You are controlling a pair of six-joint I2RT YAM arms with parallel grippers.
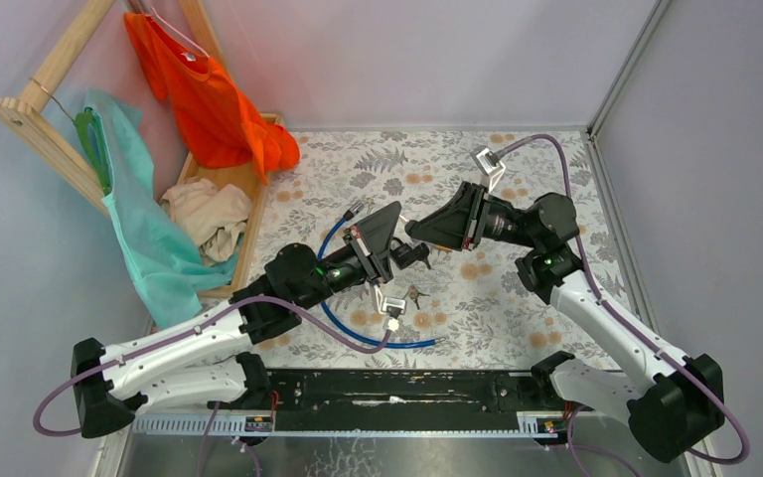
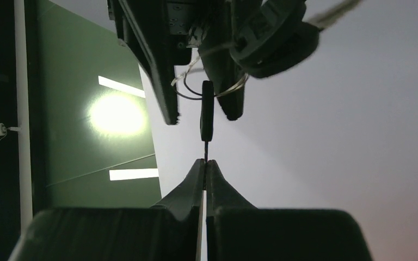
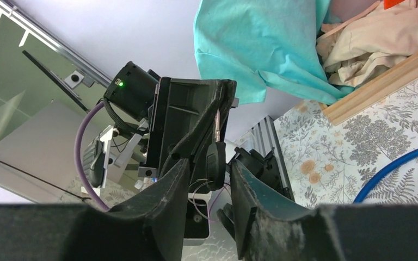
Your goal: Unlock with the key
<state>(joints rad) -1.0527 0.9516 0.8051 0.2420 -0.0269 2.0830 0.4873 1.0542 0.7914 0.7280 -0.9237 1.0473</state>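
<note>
Your left fingers (image 2: pixel 195 182) pinch the key (image 2: pixel 207 109) by its blade tip, so its black head stands free between your spread right fingers (image 3: pixel 168 190), probably for a regrasp that frees the blade.

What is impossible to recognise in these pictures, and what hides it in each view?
- Left wrist: the blade tip of the key is hidden between the fingers of the left gripper.
- Left wrist: the dark round object is backlit and cut by the top edge; whether it is a lock is unclear.
- Top external: the small metal pieces are too small to count.
</note>
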